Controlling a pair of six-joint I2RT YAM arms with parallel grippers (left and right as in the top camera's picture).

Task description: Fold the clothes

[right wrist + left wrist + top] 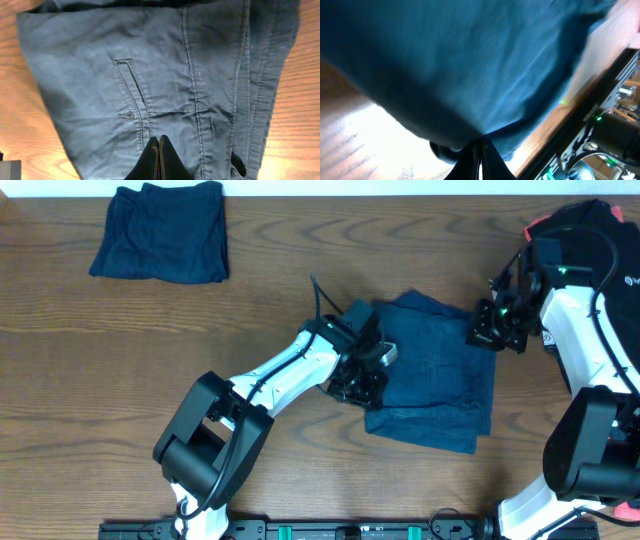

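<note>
A dark navy garment [435,375] lies partly folded on the wooden table, mid-right. My left gripper [362,380] is at its left edge, shut on the fabric. In the left wrist view the blue cloth [470,60] rises from the closed fingertips of that gripper [480,142], with shadow under it. My right gripper [487,332] is at the garment's upper right corner. It [159,139] is shut, its tips over the flat cloth [165,75] near a pocket seam, and I see no fabric between them.
A folded navy garment [160,235] lies at the back left. A black garment with coral-pink trim [585,220] sits at the back right, behind the right arm. The table's front edge [300,520] runs by the arm bases.
</note>
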